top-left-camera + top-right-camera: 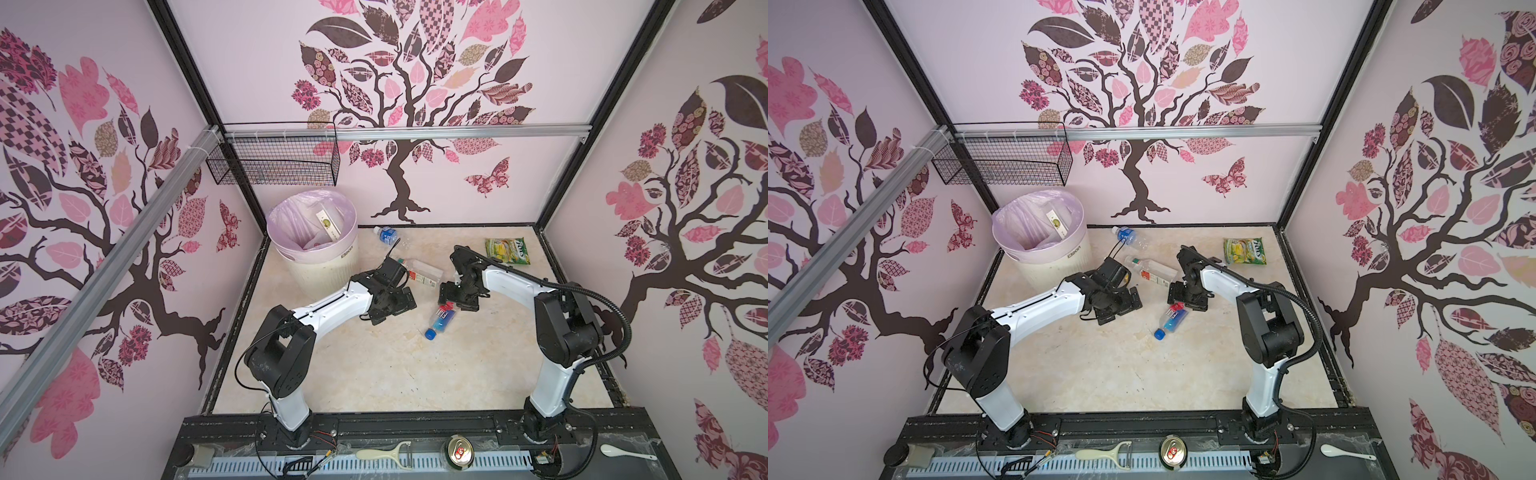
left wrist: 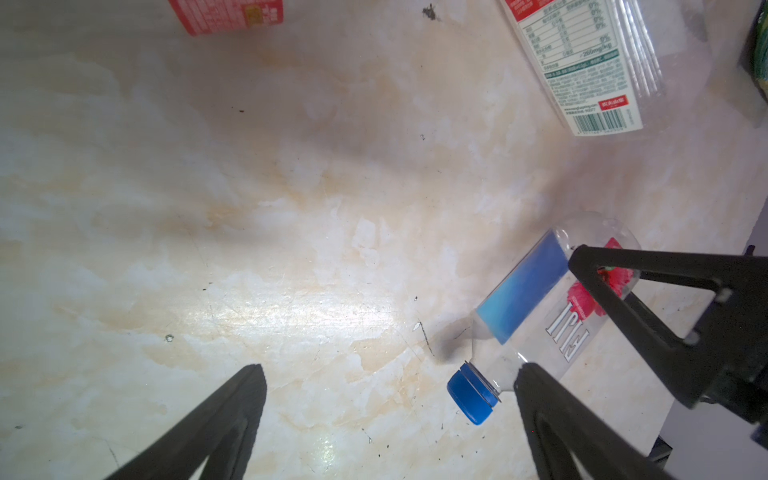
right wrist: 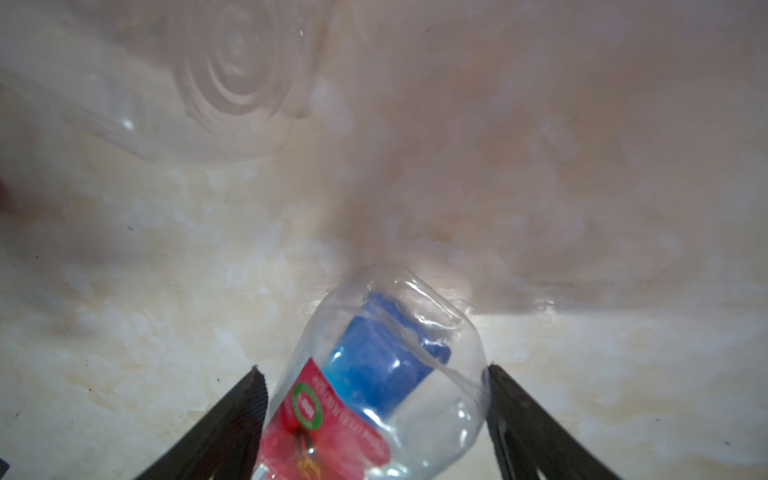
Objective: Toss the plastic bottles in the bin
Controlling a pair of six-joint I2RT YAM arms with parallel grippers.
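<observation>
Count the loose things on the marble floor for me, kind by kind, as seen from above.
Plastic bottles: 3 (blue-labelled bottle, red-and-white-labelled bottle, blue-capped bottle)
Snack packet: 1
Bin: 1
Total: 5

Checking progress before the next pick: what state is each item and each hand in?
Bin: upright, lined.
Fiji bottle: lying, blue cap on.
Red-label bottle: lying, capped.
Blue-label bottle: lying, capped.
Left hand: open, empty.
Right hand: straddling Fiji bottle, grip unclear.
</observation>
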